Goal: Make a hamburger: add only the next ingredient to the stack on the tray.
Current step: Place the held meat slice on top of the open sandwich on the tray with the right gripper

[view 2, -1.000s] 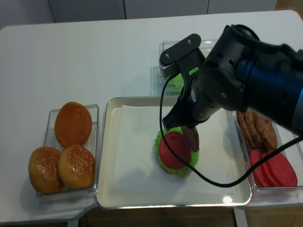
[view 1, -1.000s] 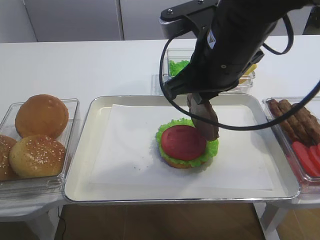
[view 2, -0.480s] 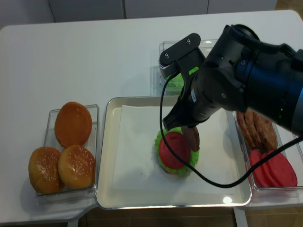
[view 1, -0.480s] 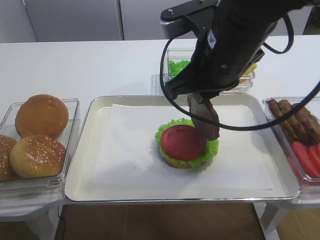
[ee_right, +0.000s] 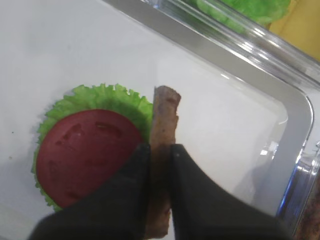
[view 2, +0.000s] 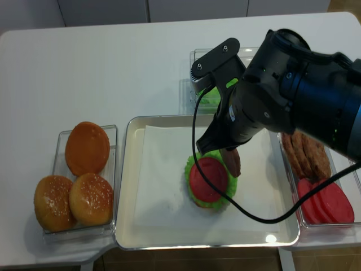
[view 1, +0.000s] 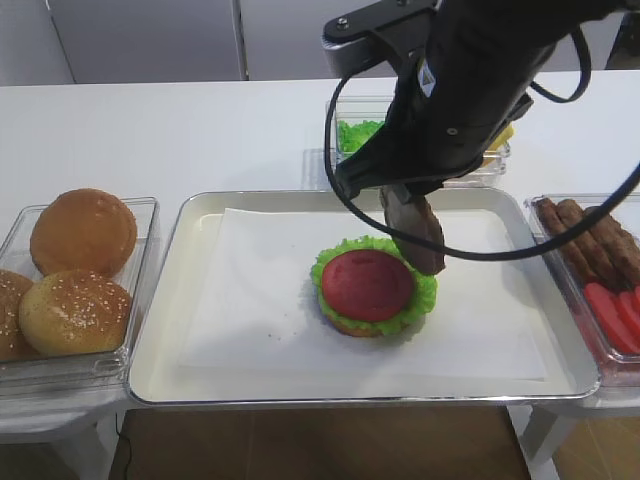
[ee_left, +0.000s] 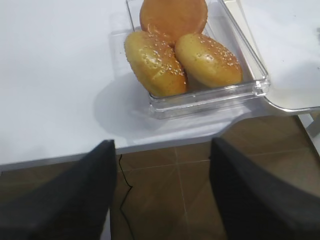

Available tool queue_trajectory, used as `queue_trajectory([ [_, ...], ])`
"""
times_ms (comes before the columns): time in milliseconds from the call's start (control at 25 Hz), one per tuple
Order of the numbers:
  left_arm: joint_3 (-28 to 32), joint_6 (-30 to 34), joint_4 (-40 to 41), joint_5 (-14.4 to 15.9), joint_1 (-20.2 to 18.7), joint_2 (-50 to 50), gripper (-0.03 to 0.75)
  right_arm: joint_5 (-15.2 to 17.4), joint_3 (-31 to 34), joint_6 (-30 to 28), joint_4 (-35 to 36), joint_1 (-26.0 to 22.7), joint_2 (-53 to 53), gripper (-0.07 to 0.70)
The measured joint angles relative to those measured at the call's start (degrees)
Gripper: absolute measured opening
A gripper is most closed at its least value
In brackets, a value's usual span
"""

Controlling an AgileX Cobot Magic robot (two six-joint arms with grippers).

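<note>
The stack of bun base, frilly lettuce and red tomato slice sits on the white paper in the middle of the metal tray. My right gripper is shut on the brown meat patty, which it holds on edge. The patty hangs tilted just above the stack's right rim, beside the tomato. The realsense view shows the same patty under the dark arm. My left gripper stands open and empty off the table's front edge, near the bun box.
A clear box with three whole buns stands left of the tray. Behind the tray is a box of loose lettuce. On the right, a box holds more patties and tomato slices.
The right gripper with the patty has shifted only very slightly to the right. The stack and the left gripper have not moved.
</note>
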Motion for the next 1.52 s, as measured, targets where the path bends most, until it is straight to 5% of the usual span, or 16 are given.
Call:
queue_trajectory([
  [1520, 0.00, 0.00, 0.00, 0.00, 0.00, 0.00, 0.441, -1.51, -0.11, -0.21, 6.00, 0.00, 0.62, 0.082],
])
